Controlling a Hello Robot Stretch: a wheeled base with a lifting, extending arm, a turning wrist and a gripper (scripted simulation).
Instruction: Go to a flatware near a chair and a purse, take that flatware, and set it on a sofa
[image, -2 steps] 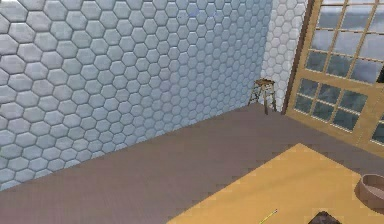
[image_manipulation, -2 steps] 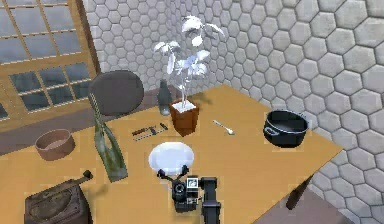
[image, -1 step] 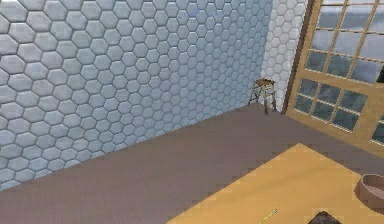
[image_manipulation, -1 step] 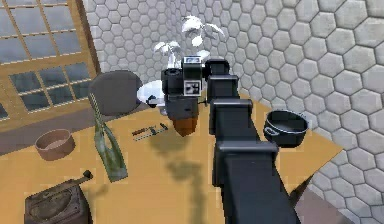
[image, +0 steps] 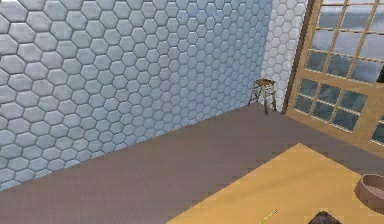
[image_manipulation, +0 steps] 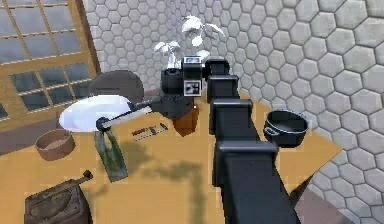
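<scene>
Hand (image_manipulation: 128, 116) at the far end of the dark arm (image_manipulation: 235, 140) is seen against a wooden bench (image_manipulation: 170, 190) in the arm side view, its thin fingers pointing toward a white plate (image_manipulation: 85, 112), the flatware. Whether it holds anything cannot be told, as things lie on the bench right behind it. A small dark strip (image_manipulation: 150, 131) lies flat on the bench just below the fingers in the picture and near the plate; whether the hand touches it cannot be told. A green glass bottle (image_manipulation: 112, 155) stands nearer the camera, with a brown bowl (image_manipulation: 52, 143) left of the plate. A dark rounded chair back (image_manipulation: 118, 80) rises behind the plate. A black pot (image_manipulation: 285, 125) sits right of the arm. In the forward view a small stool (image: 265, 90) stands by a hexagon-tiled wall (image: 120, 80).
</scene>
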